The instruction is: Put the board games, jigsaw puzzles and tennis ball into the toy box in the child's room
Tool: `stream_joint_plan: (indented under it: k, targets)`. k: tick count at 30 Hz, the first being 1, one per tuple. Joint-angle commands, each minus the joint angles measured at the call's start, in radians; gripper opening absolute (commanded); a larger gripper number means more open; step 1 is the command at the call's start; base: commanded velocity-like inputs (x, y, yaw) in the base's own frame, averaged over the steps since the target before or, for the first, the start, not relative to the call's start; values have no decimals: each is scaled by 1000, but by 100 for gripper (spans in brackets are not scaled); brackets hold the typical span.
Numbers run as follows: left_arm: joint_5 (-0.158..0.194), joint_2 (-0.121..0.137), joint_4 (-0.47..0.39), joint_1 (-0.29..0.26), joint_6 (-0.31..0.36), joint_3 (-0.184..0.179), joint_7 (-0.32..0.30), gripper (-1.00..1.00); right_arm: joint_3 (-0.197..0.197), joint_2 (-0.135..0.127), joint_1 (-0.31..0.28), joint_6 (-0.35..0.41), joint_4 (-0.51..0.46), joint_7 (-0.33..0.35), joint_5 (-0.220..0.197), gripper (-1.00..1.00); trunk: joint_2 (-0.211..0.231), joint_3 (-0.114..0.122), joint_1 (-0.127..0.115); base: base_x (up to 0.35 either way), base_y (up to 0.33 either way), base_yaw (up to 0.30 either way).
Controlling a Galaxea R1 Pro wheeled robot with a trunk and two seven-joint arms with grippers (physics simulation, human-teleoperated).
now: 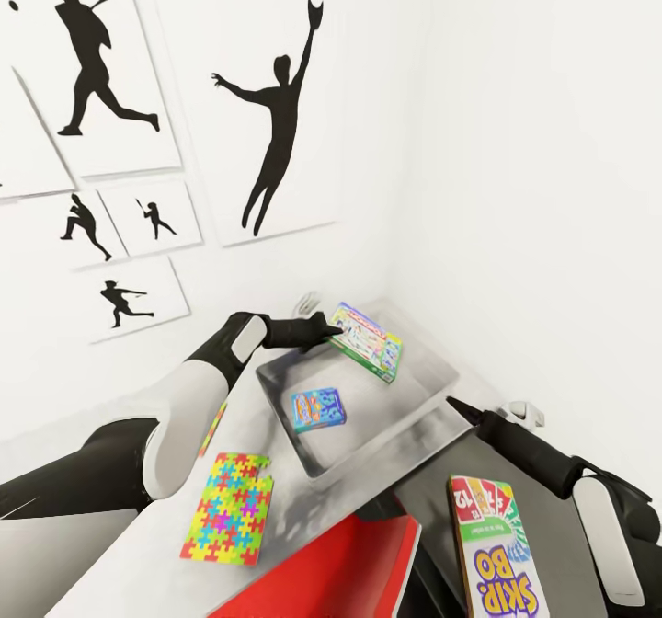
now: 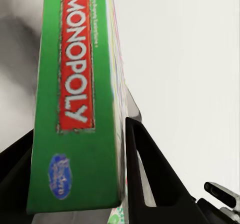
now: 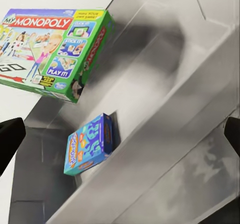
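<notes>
Fingers of my left gripper (image 1: 333,328) pinch the Monopoly box (image 1: 368,341) by its near short end, holding it tilted over the toy box's (image 1: 432,403) far corner, long axis running away toward the side wall. A small blue box (image 1: 318,409) lies inside on the floor, open room around it. My right gripper (image 1: 457,406) hovers spread beside the near rim. Jigsaw puzzle (image 1: 229,508) lies on the counter (image 1: 147,558).

White walls (image 1: 515,140) meet in a corner behind the grey tabletop (image 1: 138,544). On the left wall hang white posters with black silhouettes of ball players: a batter swinging (image 1: 92,48), a figure leaping with one arm raised high (image 1: 276,112), and three smaller ones (image 1: 119,250) below. A red surface (image 1: 331,567) shows at the tabletop's near edge.
</notes>
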Motion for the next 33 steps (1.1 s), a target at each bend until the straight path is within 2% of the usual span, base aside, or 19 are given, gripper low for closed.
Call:
stream_joint_plan:
  k: [1, 3, 10, 22, 33]
  targets:
    - [-7, -1, -3, -1, 5, 7, -9, -100, -4, -1, -1, 6, 0, 4, 0, 100, -2, -4, 1, 0, 0, 0]
    - [-7, -1, -9, -1, 6, 6, -30, -100, -9, -4, -1, 7, 0, 4, 0, 100, -2, -7, 1, 0, 0, 0]
    - [-7, -1, -14, -1, 7, -2, -42, -100, -11, -6, -1, 7, 0, 4, 0, 100, -2, -18, 1, 0, 0, 0]
    - [-6, -1, -86, -1, 14, -92, -44, -100, -14, -7, -1, 7, 0, 5, 0, 100, -2, -38, 1, 0, 0, 0]
    - [-6, -1, -106, -1, 13, -98, -42, -100, -16, -8, -1, 7, 0, 5, 0, 100, -2, -56, 1, 0, 0, 0]
